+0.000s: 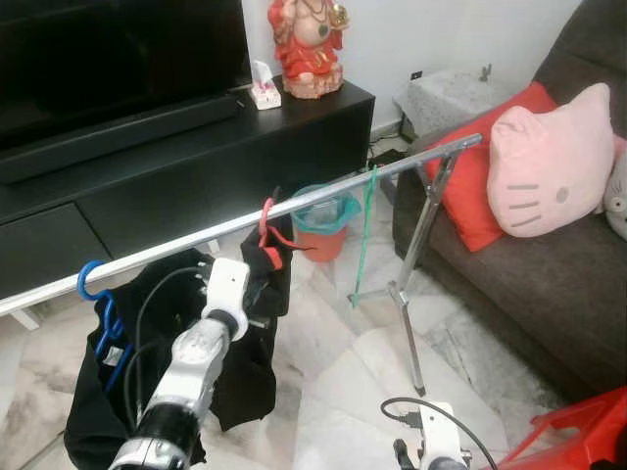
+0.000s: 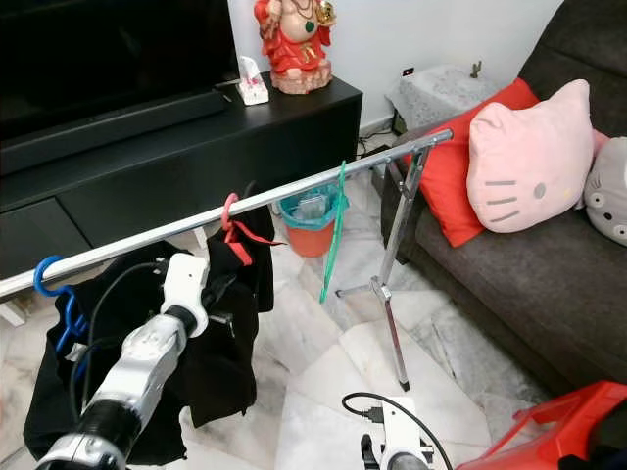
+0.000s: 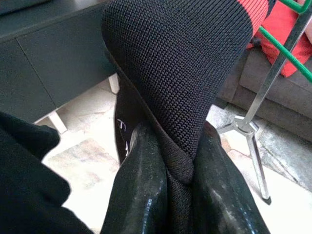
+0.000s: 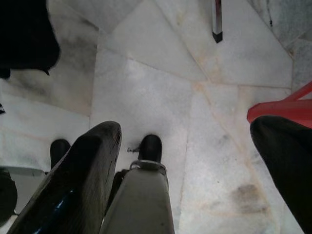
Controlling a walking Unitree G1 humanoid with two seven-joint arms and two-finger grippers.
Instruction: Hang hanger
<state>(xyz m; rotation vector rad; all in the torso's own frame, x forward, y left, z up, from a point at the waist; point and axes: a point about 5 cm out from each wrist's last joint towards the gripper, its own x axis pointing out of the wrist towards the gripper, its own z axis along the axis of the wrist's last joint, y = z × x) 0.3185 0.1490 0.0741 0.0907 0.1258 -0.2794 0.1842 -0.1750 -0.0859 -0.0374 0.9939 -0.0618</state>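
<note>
**Red hanger hooked on the rail, left fingers pinching the knit below it**

Left eye view: a thin metal rail point(image 1: 323, 196) runs on a slant from lower left to upper right, held up by a shiny tripod stand point(image 1: 416, 264). The red hanger point(image 1: 267, 227) has its hook over the rail near the middle, a black garment point(image 1: 257, 294) draped on it. A blue hanger point(image 1: 98, 294) with more dark cloth hangs further left, and a slim green hanger point(image 1: 364, 235) hangs bare further right. The left gripper point(image 1: 257, 289) reaches up just under the red hanger; the silver left arm is much the nearer one.

Right eye view: the same line-up shows, with the hook seemingly seated on the smooth rail, so what remains is probably letting go. The right arm hangs low over the marble floor point(image 2: 323, 392).

Left wrist view: two glossy black fingers point(image 3: 141, 185) are closed on a fold of ribbed black knit, which rises away from the tips to a red band at the top.

Right wrist view: the right gripper point(image 4: 195, 161) points at the pale veined floor, its fingers spread wide, a red plastic stool point(image 4: 282, 109) beside it.
</note>
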